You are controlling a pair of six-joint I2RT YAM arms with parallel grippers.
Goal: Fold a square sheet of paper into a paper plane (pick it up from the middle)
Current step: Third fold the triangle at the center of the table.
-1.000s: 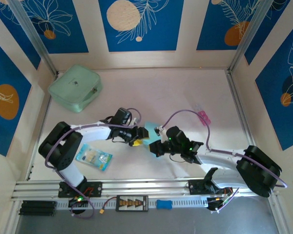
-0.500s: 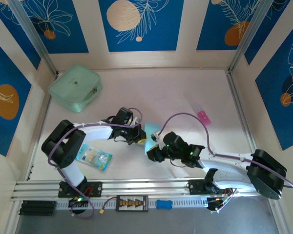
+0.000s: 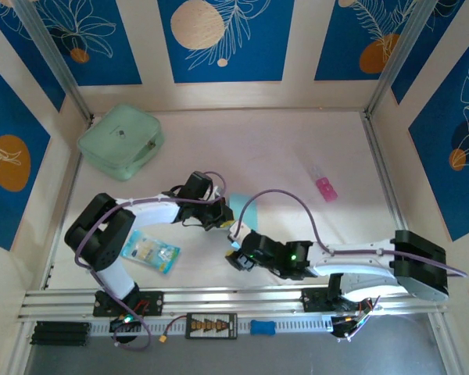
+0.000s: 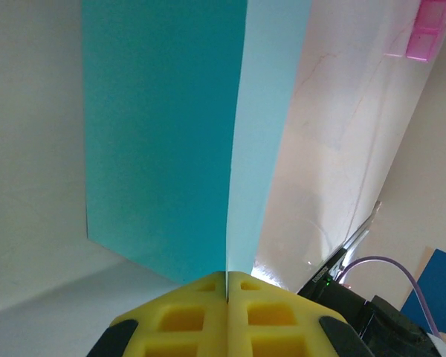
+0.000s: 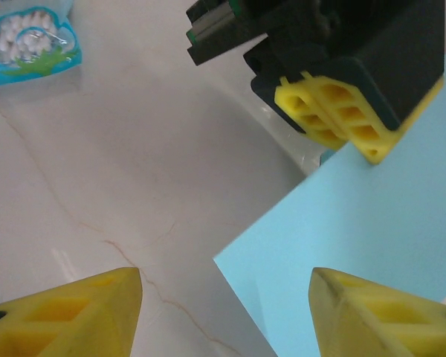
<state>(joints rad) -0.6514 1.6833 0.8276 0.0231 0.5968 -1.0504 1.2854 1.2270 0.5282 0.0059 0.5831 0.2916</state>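
You are at an early fold: your left gripper (image 4: 227, 286) clamps the square sheet of paper (image 4: 163, 134), apparently doubled along a crease, at the middle of the table (image 3: 297, 148), while your right gripper (image 5: 223, 309) gapes just near of it and next must take the free corner.

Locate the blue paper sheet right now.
Top view: the square sheet of paper sits mid-table, pinched by the left gripper, right gripper open beside it.

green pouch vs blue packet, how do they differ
The green pouch is plain mint; the blue packet is printed blue and white. The pouch is bigger than the packet. The pouch sits far back; the packet lies by the left arm. Both lie flat on the table.
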